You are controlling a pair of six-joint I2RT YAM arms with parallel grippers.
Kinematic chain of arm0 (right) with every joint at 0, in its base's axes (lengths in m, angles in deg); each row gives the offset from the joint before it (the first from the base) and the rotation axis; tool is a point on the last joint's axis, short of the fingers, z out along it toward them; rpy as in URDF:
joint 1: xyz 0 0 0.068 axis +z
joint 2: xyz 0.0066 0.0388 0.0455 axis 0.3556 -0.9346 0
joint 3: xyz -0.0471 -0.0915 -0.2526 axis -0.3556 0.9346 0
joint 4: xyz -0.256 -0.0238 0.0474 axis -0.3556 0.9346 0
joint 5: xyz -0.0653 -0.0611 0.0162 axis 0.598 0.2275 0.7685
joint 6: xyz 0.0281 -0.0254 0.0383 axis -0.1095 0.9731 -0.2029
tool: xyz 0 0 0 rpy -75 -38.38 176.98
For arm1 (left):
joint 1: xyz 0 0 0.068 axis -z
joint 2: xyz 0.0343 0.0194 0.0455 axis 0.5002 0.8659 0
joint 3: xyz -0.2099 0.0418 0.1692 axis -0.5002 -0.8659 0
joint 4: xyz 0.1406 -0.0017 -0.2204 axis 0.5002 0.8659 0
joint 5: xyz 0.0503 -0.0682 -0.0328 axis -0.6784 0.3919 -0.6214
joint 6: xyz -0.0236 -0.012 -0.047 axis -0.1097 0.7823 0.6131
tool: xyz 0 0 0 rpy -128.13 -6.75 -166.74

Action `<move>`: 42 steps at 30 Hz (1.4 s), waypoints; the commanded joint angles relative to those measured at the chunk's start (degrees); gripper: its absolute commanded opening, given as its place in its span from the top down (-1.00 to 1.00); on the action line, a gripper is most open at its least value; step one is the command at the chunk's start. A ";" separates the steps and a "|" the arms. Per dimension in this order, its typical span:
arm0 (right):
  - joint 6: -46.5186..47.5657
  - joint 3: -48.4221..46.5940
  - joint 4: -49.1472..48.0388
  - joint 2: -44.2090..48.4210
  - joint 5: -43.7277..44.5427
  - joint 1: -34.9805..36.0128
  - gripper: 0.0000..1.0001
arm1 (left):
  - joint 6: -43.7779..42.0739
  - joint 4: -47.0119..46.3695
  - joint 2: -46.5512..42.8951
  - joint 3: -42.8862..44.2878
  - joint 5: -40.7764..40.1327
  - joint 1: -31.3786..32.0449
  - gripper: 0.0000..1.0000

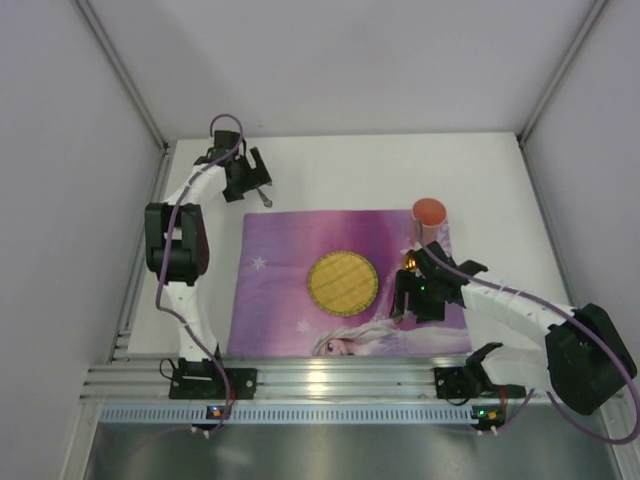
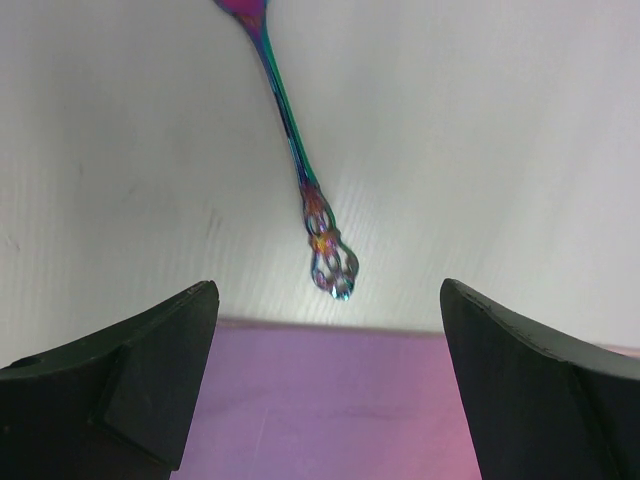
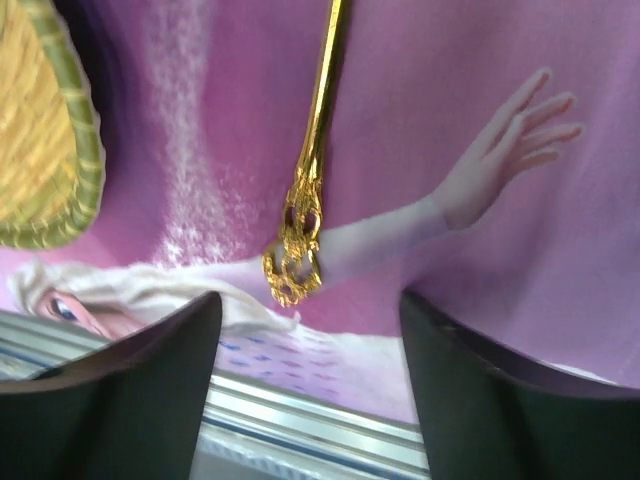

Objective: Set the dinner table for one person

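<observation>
Overhead, two wrist close-ups; placemat shared.

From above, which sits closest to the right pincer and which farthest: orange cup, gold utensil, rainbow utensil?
From the right pincer:
1. Gold utensil: just below it, on the placemat.
2. Orange cup: farther back, at the placemat's right corner.
3. Rainbow utensil: far left, on the white table near the left pincer.

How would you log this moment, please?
left gripper open over rainbow utensil | right gripper open over gold utensil | plate on placemat
</observation>
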 commanded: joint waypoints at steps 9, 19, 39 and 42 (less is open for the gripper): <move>4.61 -9.95 15.43 9.33 3.37 -0.17 -0.59 | -2.28 -0.57 15.94 16.29 -16.43 0.36 -0.78; 7.15 -13.47 18.68 7.75 5.13 -0.35 -0.57 | -8.42 8.29 28.86 34.39 -24.70 5.10 -0.46; 11.11 -20.50 16.49 -1.65 5.04 -0.61 -0.56 | -13.17 16.21 29.31 29.03 -24.88 2.38 1.00; 11.38 -22.17 17.45 -1.92 5.04 -0.52 -0.58 | -14.40 16.13 28.79 31.15 -24.09 2.29 1.00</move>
